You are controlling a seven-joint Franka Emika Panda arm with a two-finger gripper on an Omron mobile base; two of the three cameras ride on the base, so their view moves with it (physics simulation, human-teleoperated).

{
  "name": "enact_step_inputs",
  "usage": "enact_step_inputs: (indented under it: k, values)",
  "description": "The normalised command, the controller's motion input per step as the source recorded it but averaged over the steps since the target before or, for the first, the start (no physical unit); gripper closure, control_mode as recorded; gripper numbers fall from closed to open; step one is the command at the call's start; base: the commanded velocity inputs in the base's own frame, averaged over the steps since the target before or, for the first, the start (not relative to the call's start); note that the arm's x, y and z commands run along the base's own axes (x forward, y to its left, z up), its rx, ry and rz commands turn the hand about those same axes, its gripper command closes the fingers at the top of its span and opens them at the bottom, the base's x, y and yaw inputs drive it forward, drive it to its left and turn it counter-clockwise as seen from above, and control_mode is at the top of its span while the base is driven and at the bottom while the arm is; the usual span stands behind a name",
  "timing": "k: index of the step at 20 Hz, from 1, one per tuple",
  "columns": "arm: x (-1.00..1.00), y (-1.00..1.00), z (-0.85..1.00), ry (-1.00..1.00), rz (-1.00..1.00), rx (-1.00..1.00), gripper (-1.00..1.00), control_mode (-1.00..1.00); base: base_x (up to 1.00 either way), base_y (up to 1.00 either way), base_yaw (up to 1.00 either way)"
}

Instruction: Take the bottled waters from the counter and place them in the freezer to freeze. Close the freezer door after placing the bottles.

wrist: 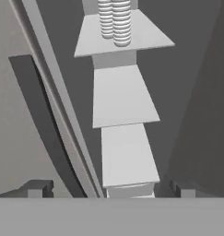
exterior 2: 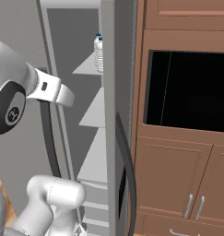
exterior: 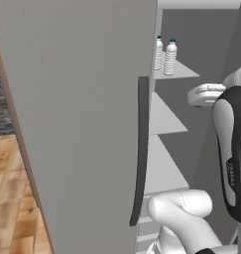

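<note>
Both bottled waters [exterior: 166, 55] stand on the freezer's top shelf [exterior: 184, 72]. Our gripper [wrist: 109, 188] is wide apart, holding nothing. The freezer door [exterior: 77, 124] hangs open on our left, its handle [exterior: 140, 149] upright.

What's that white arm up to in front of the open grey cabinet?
It is loading a freezer. Both bottled waters already stand side by side on the top shelf. The gripper is open and holds nothing, facing the shelves. The freezer door stands open, so closing it remains.
</note>
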Motion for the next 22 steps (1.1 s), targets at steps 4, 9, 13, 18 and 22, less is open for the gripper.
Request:
enact_step_inputs:
  k: [4, 9, 13, 18, 22]
  values:
    - [0.00, 0.00, -0.52, 0.04, 0.01, -0.18, -1.00, -1.00, 0.00, 0.00, 0.00]
    - [0.00, 0.00, -0.39, 0.06, 0.00, -0.12, -1.00, -1.00, 0.00, 0.00, 0.00]
    - [-0.05, 0.00, -0.29, 0.02, 0.00, -0.01, -1.00, -1.00, 0.00, 0.00, 0.00]
    - [-0.07, 0.00, -0.24, 0.01, 0.00, 0.00, -1.00, -1.00, 0.00, 0.00, 0.00]
    - [0.00, 0.00, -0.10, 0.01, 0.00, 0.00, -1.00, -1.00, 0.00, 0.00, 0.00]
